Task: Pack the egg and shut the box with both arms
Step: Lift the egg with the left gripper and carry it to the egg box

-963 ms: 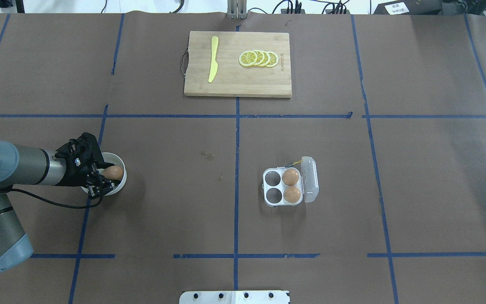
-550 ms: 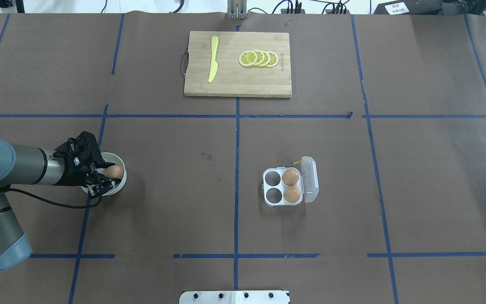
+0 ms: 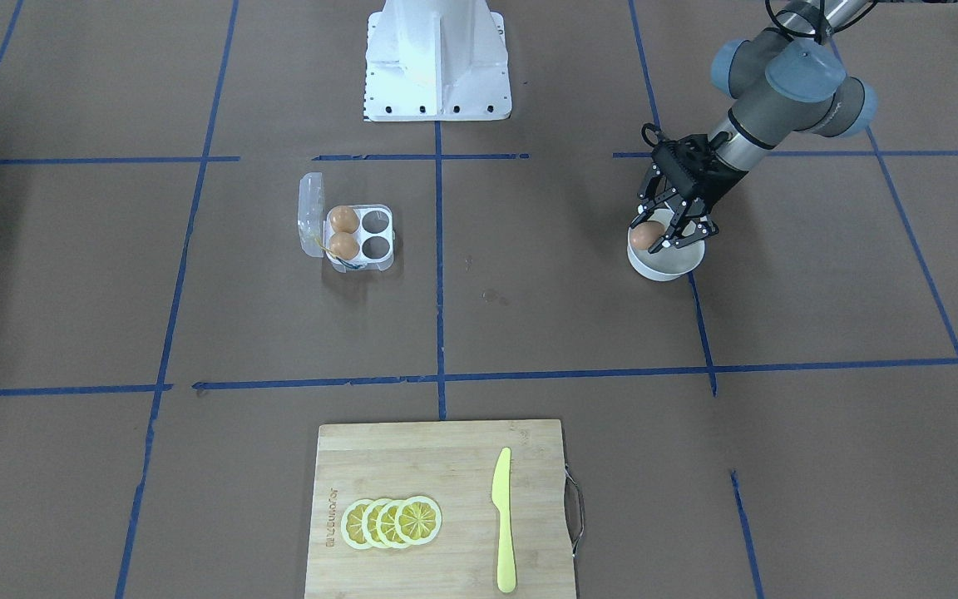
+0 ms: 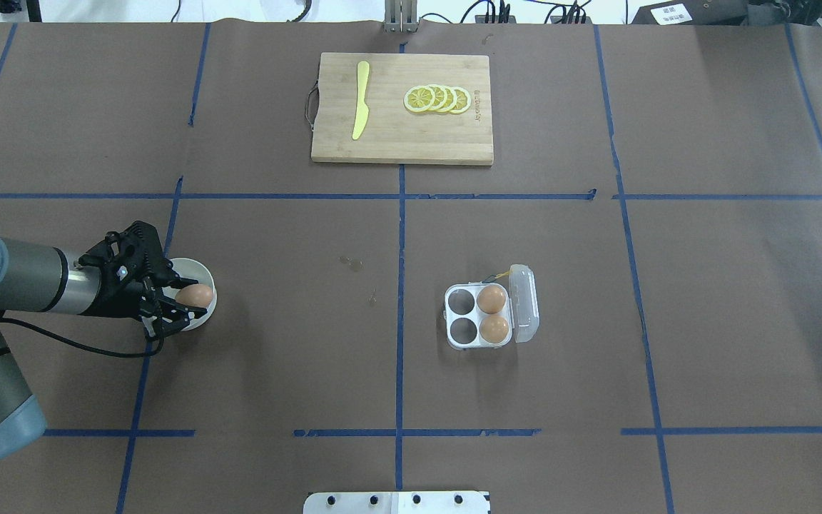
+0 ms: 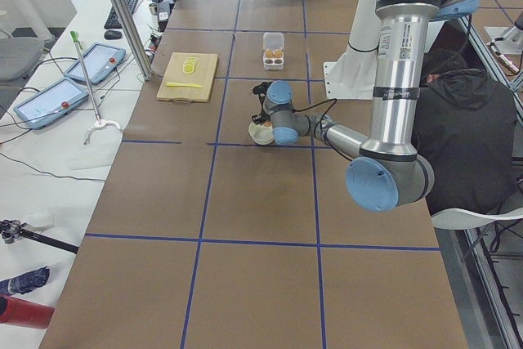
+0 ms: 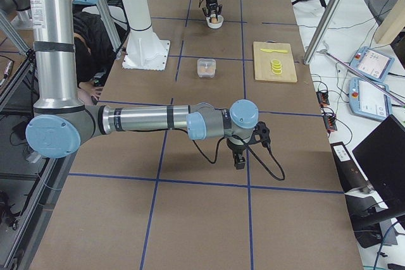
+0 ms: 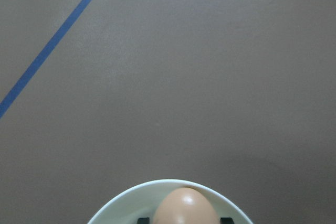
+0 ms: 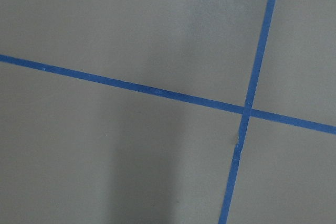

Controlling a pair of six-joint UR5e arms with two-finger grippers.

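Seemingly, egg (image 7: 185,207) points outward from tool (image 4: 191,298).

Table cover: brown paper (image 4: 275,357), gridded with blue tape lines (image 4: 400,250). Smooth orange-brown hen's egg (image 4: 197,293); black two-finger left gripper (image 4: 191,298); round white bowl (image 3: 666,268). Small square clear-plastic egg box (image 4: 469,318): white tray, two matching brown eggs (image 4: 491,299), thin yellow string (image 4: 500,273). Pale bamboo cutting board (image 4: 397,143); yellow plastic knife (image 4: 361,100); yellow lemon slices (image 4: 438,99), radial segment pattern.

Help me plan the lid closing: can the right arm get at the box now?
Probably yes: the right gripper hangs over open table, and nothing stands between it and the box.
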